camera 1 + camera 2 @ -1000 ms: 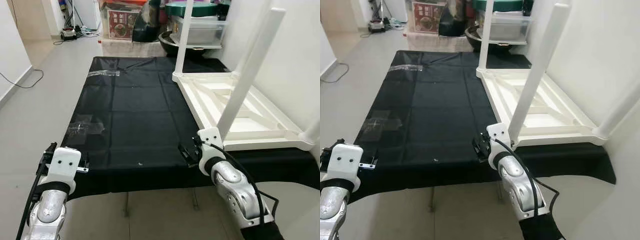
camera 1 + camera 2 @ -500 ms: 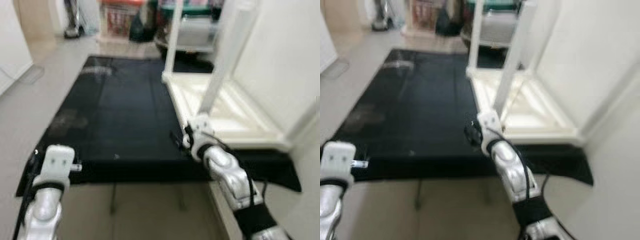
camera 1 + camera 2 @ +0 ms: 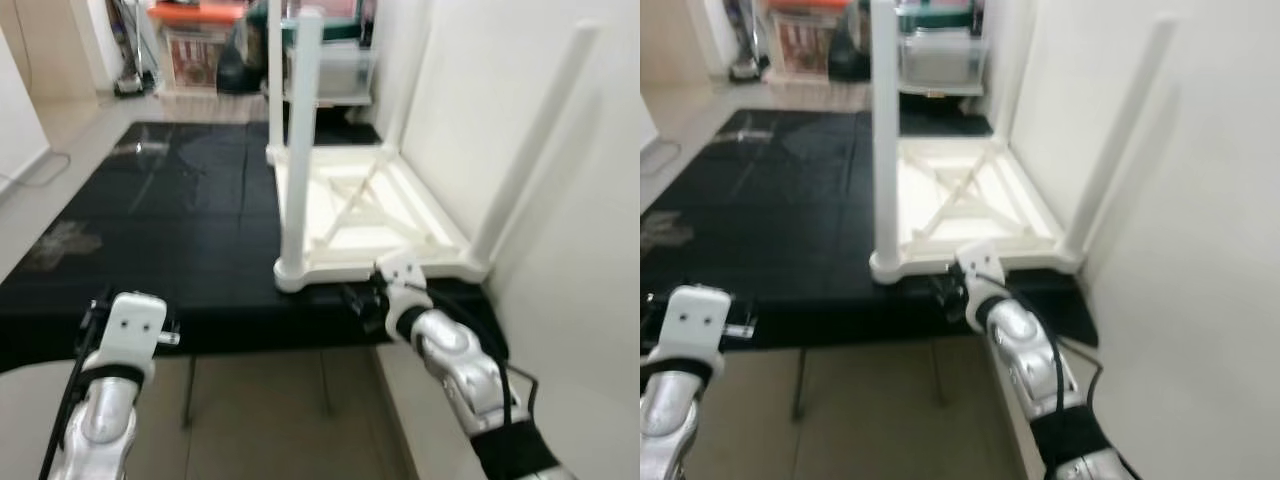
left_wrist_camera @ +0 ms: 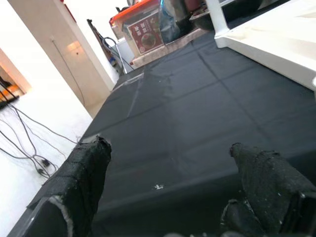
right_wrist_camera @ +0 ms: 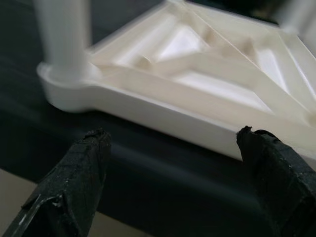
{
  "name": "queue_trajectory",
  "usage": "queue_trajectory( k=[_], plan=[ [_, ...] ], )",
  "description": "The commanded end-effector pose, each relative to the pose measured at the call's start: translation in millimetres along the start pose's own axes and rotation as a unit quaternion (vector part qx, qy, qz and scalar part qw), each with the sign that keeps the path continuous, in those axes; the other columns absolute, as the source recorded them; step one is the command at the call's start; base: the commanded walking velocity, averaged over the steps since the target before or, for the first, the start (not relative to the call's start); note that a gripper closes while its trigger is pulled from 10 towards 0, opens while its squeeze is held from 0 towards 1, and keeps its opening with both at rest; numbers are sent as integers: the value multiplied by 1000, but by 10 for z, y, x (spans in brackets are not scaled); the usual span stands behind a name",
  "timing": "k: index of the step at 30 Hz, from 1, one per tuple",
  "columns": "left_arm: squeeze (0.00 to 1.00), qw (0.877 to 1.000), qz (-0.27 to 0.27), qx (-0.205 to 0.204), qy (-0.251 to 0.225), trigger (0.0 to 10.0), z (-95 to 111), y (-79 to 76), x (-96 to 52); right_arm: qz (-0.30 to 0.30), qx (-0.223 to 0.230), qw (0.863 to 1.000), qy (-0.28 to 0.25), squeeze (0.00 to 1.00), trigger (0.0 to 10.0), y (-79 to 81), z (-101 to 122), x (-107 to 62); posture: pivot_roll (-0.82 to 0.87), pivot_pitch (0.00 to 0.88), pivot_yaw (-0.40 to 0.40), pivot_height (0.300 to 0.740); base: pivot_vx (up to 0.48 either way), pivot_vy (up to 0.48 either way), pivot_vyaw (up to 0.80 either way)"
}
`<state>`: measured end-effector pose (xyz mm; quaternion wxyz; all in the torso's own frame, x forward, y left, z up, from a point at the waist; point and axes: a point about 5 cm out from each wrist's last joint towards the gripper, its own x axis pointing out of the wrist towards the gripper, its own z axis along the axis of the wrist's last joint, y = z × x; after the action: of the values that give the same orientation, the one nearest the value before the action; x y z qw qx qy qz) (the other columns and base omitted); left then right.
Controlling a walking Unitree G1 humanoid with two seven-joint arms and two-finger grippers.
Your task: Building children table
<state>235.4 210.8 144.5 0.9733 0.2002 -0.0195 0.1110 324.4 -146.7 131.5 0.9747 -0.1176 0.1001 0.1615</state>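
The whole scene sits differently from a second ago: the inverted white table (image 3: 370, 215) then filled the right side of the head views, seen from its long side, and it now lies at centre, seen from its near short edge. The half-second frame is blurred. We read this as the robot walking and turning, not as the table moving; it lies upside down on the black mat (image 3: 150, 215), against the white wall (image 3: 480, 90) at right.

Four legs stand upright from the corners: the near-left leg (image 3: 300, 150) at centre frame, the near-right leg (image 3: 530, 140) beside the wall, and two far legs (image 3: 275, 80) at upper centre.

The right gripper (image 5: 173, 163) hangs low before the near edge of the table, fingers well apart and holding nothing; the right wrist view shows the rim and the base of the near-left leg just ahead. The left gripper (image 4: 168, 187) hovers over the mat's near edge at lower left, fingers also spread and empty, well apart from the table.

Judgement: the repositioning puts the right arm within reach of the near edge; no contact yet. Storage boxes (image 3: 195, 45) stand beyond the mat, upper left.
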Motion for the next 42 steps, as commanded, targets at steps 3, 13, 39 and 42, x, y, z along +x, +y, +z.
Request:
queue_trajectory(
  k=[3,13,39,42],
  plan=[
    [0,1000,0,8,5,10000,-32,16,14,-8,-2,1000,-11,0,10000,-11,56,61,36,0,-64,740,0,0,0],
    [0,1000,2,6,4,10000,-48,9,24,-16,-14,1000,-9,0,10000,6,52,160,49,0,-68,740,0,-357,480],
    [16,999,8,-37,-16,10000,-14,21,31,-13,-10,1000,-18,0,10000,51,58,267,50,0,-73,740,163,0,185],
    [20,999,8,-40,-16,10000,-14,20,35,-16,-8,1000,-16,0,10000,36,50,269,50,0,-73,740,451,0,0]
  ],
)
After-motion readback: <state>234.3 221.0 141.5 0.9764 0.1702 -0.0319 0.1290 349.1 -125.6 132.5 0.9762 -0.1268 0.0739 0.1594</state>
